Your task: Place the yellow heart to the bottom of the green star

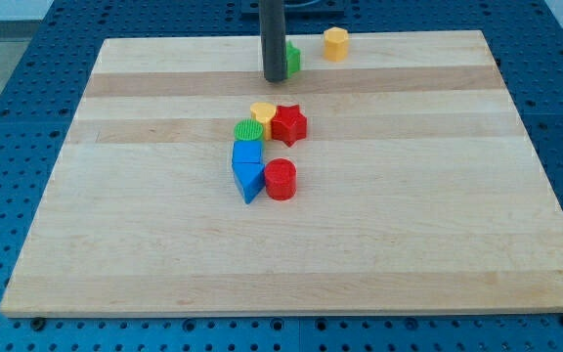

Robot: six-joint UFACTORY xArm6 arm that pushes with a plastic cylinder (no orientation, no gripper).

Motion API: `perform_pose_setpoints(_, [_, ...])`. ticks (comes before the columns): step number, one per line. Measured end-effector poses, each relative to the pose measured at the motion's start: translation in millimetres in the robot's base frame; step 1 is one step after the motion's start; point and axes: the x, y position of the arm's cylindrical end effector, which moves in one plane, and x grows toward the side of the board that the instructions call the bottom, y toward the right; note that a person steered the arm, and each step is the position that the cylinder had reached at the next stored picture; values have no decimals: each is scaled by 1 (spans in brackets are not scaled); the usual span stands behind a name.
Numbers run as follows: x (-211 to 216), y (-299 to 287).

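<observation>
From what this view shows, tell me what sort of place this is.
Probably a robotics lab bench: a wooden board lies on a blue perforated table, with small coloured blocks like the red star, and my tip.

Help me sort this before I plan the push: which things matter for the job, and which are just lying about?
Job: yellow heart, green star, my tip beside the star.
Lying about: yellow hexagon, red star, red cylinder, green cylinder, blue cube, blue triangle.

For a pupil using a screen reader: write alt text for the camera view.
A dark rod's tip rests against a green block near the wooden board's top edge, a yellow block to its right. Mid-board cluster: yellow heart, red star, green cylinder, two blue blocks, red cylinder.
</observation>
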Motion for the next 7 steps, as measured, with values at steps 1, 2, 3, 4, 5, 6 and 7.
perform_pose_setpoints(1, [-18, 0])
perform_pose_setpoints(2, [-29, 0])
perform_pose_setpoints(3, [-25, 0])
perform_pose_setpoints(4, [6, -6])
perform_pose_setpoints(5, [41, -16])
perform_pose_setpoints(6, [46, -48])
perform_pose_setpoints(7, [68, -68])
